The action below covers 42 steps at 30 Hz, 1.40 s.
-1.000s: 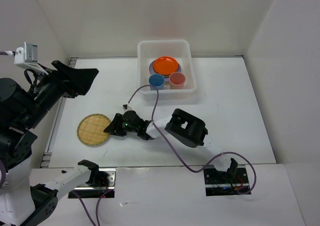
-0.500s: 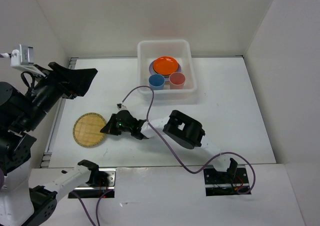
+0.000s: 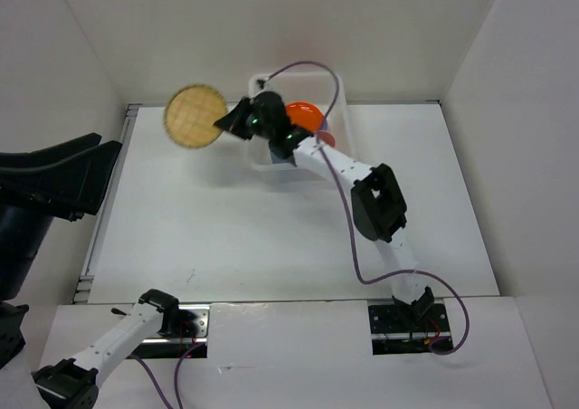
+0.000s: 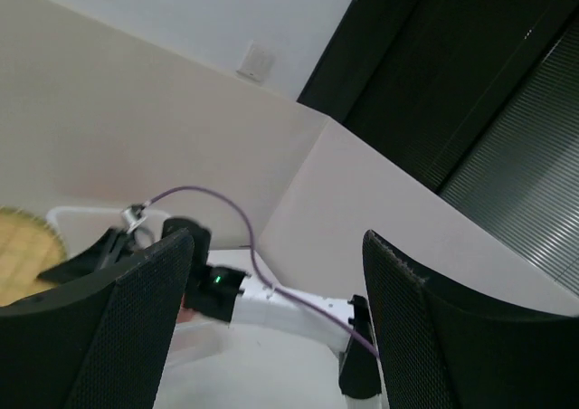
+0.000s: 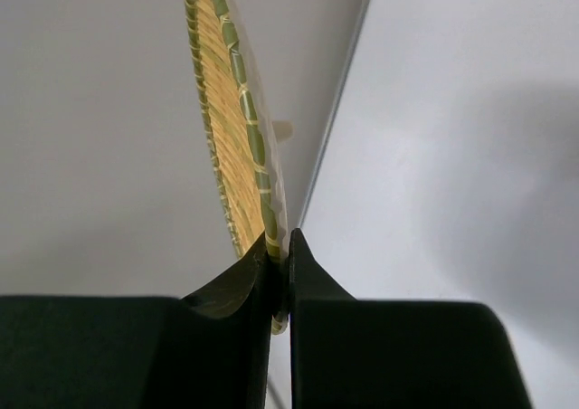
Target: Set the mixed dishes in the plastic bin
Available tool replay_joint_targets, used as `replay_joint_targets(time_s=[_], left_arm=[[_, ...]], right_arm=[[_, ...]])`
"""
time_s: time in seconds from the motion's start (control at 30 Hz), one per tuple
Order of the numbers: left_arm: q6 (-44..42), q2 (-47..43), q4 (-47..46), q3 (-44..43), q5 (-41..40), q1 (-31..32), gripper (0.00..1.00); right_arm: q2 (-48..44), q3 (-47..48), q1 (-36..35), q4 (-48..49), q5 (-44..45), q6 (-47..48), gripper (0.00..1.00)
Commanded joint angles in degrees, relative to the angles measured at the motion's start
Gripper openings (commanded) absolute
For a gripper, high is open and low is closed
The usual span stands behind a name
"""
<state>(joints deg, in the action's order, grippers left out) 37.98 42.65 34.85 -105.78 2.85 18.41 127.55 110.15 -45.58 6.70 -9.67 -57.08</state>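
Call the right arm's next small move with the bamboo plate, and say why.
Probably swing the right gripper rightward until the woven bamboo plate is over the plastic bin. The plate is pinched by its rim and held in the air left of the bin, not above the opening where the orange plate lies.

The woven bamboo plate (image 3: 193,117) is round and straw-yellow with a lattice weave. It hangs in the air off the bench, its face turned toward the top camera, just left of the plastic bin (image 3: 347,133). The right end effector (image 3: 226,119) pinches its rim, and the wrist view shows the plate (image 5: 237,128) edge-on between the closed fingers. The bin, white and translucent, sits at the back of the bench. Inside lie an orange plate (image 3: 306,115) and a pink cup (image 3: 323,139), both partly hidden by the arm.
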Motion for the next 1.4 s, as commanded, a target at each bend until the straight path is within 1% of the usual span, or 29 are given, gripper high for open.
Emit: replay_joint_targets(time_s=[0.0,0.1,0.13,0.23,0.27,0.33,0.4,0.53,0.63,0.83,1.07,1.13,1.17,1.23,1.27,1.37], left_arm=[[1.1,1.6,-2.6,0.5,0.9,0.7,0.82],[1.1,2.2,-3.1,1.0,1.5,0.7,0.82],[1.1,2.2,-3.1,1.0,1.5,0.7,0.82],[1.1,2.2,-3.1,1.6,1.5,0.7,0.82],[1.1,2.2,-3.6,1.6,1.5,0.7,0.82],[1.1,2.2,-4.3,2.2,1.5,0.7,0.82],[1.1,2.2,-4.3,2.2,1.5,0.7,0.82],[1.1,2.7,-4.9,3.2,2.0,0.7,0.82],[1.7,2.7,-5.4,3.8,2.0,0.7,0.82],[2.2,2.7,-6.0,4.9,2.6,0.7,0.82],[3.3,2.7,-7.3,6.5,4.3,0.7,0.82],[3.3,2.7,-7.3,6.5,4.3,0.7,0.82],[3.3,2.7,-7.3,6.5,4.3,0.7,0.82],[3.3,2.7,-7.3,6.5,4.3,0.7,0.82],[3.3,2.7,-7.3,6.5,4.3,0.7,0.82],[3.9,2.7,-7.3,6.5,4.3,0.7,0.82]], right_arm=[[-4.0,8.0,8.1,-5.4,-1.2,3.2,0.0],[-4.0,9.4,13.2,-7.6,-3.0,3.8,0.0],[-4.0,9.4,16.5,-8.1,-3.5,3.8,0.0],[-3.4,9.4,21.9,-9.2,-5.3,3.2,0.0],[-2.7,9.4,23.0,-10.7,-5.3,3.9,0.0],[-2.0,8.8,25.4,-10.7,-7.1,4.4,0.0],[-1.4,6.4,26.7,-10.7,-8.2,4.4,0.0],[-2.0,-1.8,29.8,-6.8,-9.4,3.9,0.0],[-2.0,-5.3,31.9,-6.1,-10.7,3.9,0.0],[-1.5,-9.2,34.6,-6.1,-13.3,5.7,0.0],[0.4,-8.4,35.8,-9.8,-13.3,8.3,0.01],[0.9,-7.8,35.8,-10.5,-13.3,8.9,0.05],[0.9,-7.8,35.8,-10.5,-13.3,8.9,0.12],[0.9,-7.1,35.8,-11.0,-13.3,8.9,0.17],[0.9,-7.1,35.8,-11.0,-13.3,8.9,0.26],[0.9,-5.8,35.8,-12.1,-13.3,9.4,0.36]])
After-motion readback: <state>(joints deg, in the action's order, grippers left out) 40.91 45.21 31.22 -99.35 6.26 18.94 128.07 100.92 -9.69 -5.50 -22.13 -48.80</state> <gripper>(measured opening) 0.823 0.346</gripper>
